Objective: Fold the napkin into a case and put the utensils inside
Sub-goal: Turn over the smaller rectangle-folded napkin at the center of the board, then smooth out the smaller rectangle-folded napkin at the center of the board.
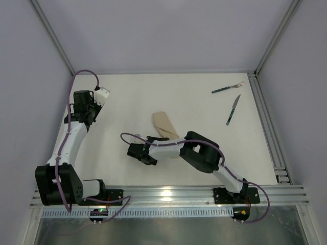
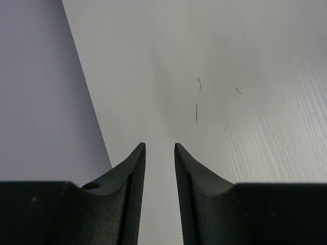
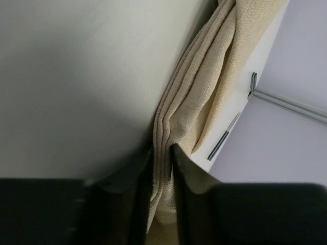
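The beige napkin (image 1: 164,125) lies folded into a narrow strip at the table's middle, its near end hidden under my right arm. My right gripper (image 1: 146,149) is at that end: in the right wrist view the stacked cloth layers (image 3: 199,87) run between the fingers, and the gripper (image 3: 162,150) is opening around them. The fork (image 1: 227,88) and the knife (image 1: 233,109), both with dark green handles, lie apart at the far right. Two utensils show beyond the cloth. My left gripper (image 1: 97,97) (image 2: 160,145) hovers open over bare table at the far left, holding nothing.
A metal rail (image 1: 265,122) runs along the table's right edge, close to the knife. Grey walls enclose the table on the left, back and right. The left wall (image 2: 41,92) stands close beside my left gripper.
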Robot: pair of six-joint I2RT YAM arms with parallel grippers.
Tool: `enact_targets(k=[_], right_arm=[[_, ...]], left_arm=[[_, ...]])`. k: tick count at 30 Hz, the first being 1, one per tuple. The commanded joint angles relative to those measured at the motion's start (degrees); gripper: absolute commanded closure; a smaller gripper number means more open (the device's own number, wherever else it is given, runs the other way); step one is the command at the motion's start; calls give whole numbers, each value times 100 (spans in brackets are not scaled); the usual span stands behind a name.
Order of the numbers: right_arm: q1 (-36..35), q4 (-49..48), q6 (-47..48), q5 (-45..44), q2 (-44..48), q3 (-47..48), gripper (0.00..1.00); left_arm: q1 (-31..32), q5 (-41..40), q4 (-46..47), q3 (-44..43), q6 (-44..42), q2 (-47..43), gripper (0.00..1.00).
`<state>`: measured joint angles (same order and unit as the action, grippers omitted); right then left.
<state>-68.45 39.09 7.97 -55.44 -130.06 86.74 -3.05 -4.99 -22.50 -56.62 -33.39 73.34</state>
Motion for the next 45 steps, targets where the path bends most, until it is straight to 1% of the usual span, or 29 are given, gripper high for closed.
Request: enact_targets(k=[1, 4, 5, 6, 10, 11, 12, 14, 15, 16, 17, 18, 19, 21, 22, 24, 25, 26, 27, 28, 29, 30, 32, 34, 37, 39, 41, 45], right_arm=[[-169, -252, -471, 1359, 234, -236, 66], [-178, -560, -428, 1745, 744, -395, 52], [-204, -656, -428, 1852, 867, -395, 46], [-213, -701, -445, 1974, 1077, -360, 42], [-292, -911, -498, 2651, 1649, -210, 39], [-301, -964, -533, 2948, 1790, -193, 40], [-301, -1043, -559, 3143, 1956, -227, 39], [-284, -1402, -664, 3311, 2597, -411, 37], [-231, -1491, -734, 3355, 2835, -621, 36], [13, -1527, -787, 3443, 3037, -710, 36], [224, -1466, -1214, 3600, 3378, -781, 36], [479, -1431, -1401, 4054, 3521, -973, 41], [1029, -1457, -1560, 4294, 3644, -1105, 45], [1542, -1614, -1895, 4820, 3935, -1587, 56], [1945, -1763, -1939, 4971, 4005, -1720, 65], [2255, -1905, -2027, 5218, 4085, -2027, 74], [2361, -1992, -2027, 5402, 4085, -2099, 84], [2475, -2019, -2018, 5447, 4085, -2169, 88], [2485, -2037, -1992, 5456, 4076, -2292, 92], [2485, -2089, -1983, 5648, 4068, -2363, 96], [2485, -2142, -2009, 5763, 4076, -2442, 96], [2476, -2264, -2088, 5842, 4111, -2660, 96], [2476, -2388, -2220, 6053, 4164, -3029, 96], [2450, -2624, -2456, 6141, 4269, -3294, 96], [2292, -2801, -2624, 6107, 4296, -3690, 96], [2135, -2845, -2651, 5931, 4252, -3822, 96], [2020, -2872, -2695, 5808, 4173, -3857, 96], [1695, -2793, -2686, 4818, 4068, -3875, 96]], left_arm=[[-38, 218, -140, -24, 113, -189, 68], [-38, 297, -176, -33, 113, -145, 68], [-38, 323, -193, -51, 113, -127, 68], [-38, 358, -254, -68, 122, -110, 68], [-38, 482, -439, -191, 183, 57, 67], [-38, 482, -457, -209, 201, 75, 68], [-29, 656, -474, -235, 253, 92, 68], [-29, 815, -536, -270, 315, 128, 68], [-20, 868, -562, -297, 394, 137, 68], [32, 895, -597, -410, 420, 163, 68], [67, 912, -667, -455, 464, 224, 68], [120, 904, -685, -533, 534, 259, 68], [233, 886, -703, -578, 561, 312, 67], [567, 781, -756, -718, 614, 523, 66], [838, 728, -764, -771, 649, 593, 64], [1147, 702, -773, -981, 684, 873, 60], [1297, 710, -782, -1061, 754, 979, 57], [1585, 702, -791, -1149, 781, 1102, 56], [1727, 719, -765, -1306, 816, 1364, 56], [1859, 737, -738, -1403, 842, 1506, 56], [2113, 772, -703, -1483, 930, 1647, 56], [2220, 815, -607, -1640, 974, 1927, 56], [2483, 912, -510, -1903, 1114, 2201, 56], [2607, 1052, -440, -2106, 1229, 2586, 56], [2695, 1500, -378, -2511, 1597, 3026, 54], [2687, 1747, -334, -2740, 1853, 3194, 50], [2713, 1896, -229, -2845, 1967, 3405, 48], [2757, 2160, -158, -2995, 2108, 3705, 43]])
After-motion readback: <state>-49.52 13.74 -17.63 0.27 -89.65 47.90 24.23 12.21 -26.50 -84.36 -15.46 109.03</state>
